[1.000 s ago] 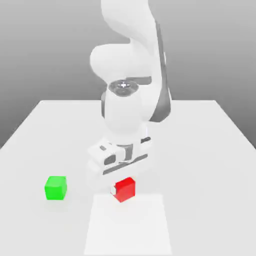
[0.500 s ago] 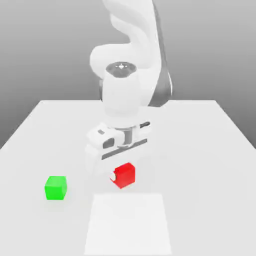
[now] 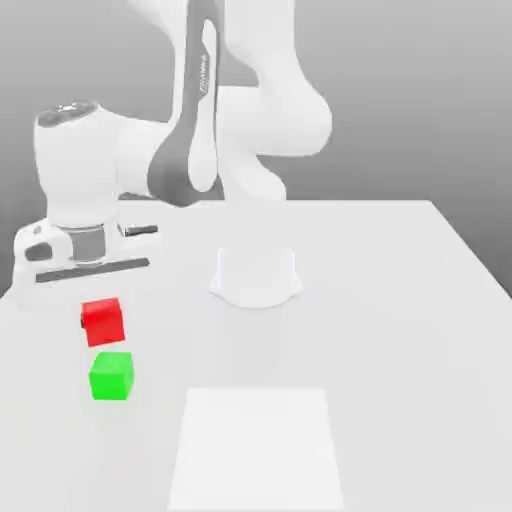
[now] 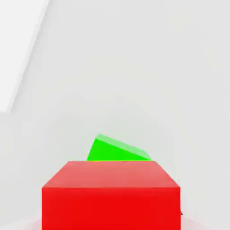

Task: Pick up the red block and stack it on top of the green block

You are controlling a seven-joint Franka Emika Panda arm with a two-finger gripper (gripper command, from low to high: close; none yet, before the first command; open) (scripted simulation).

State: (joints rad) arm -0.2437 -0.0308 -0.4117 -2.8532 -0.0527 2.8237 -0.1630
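Observation:
The red block (image 3: 103,322) hangs in the air at the exterior view's left, just under my hand. My gripper (image 3: 102,312) is shut on it. Directly below it, with a small gap between them, the green block (image 3: 111,376) rests on the white table (image 3: 400,320). In the hand view the red block (image 4: 111,195) fills the foreground and the green block (image 4: 117,150) peeks out behind its upper edge, partly hidden by it.
The arm's round white base (image 3: 255,277) stands mid-table. A lighter rectangular patch (image 3: 255,450) marks the table's front. The table's left edge (image 3: 15,290) runs close to my hand.
My arm has swung to the exterior view's left with the red block, lifting it from near the table's middle to just above the green block. The green block has not moved.

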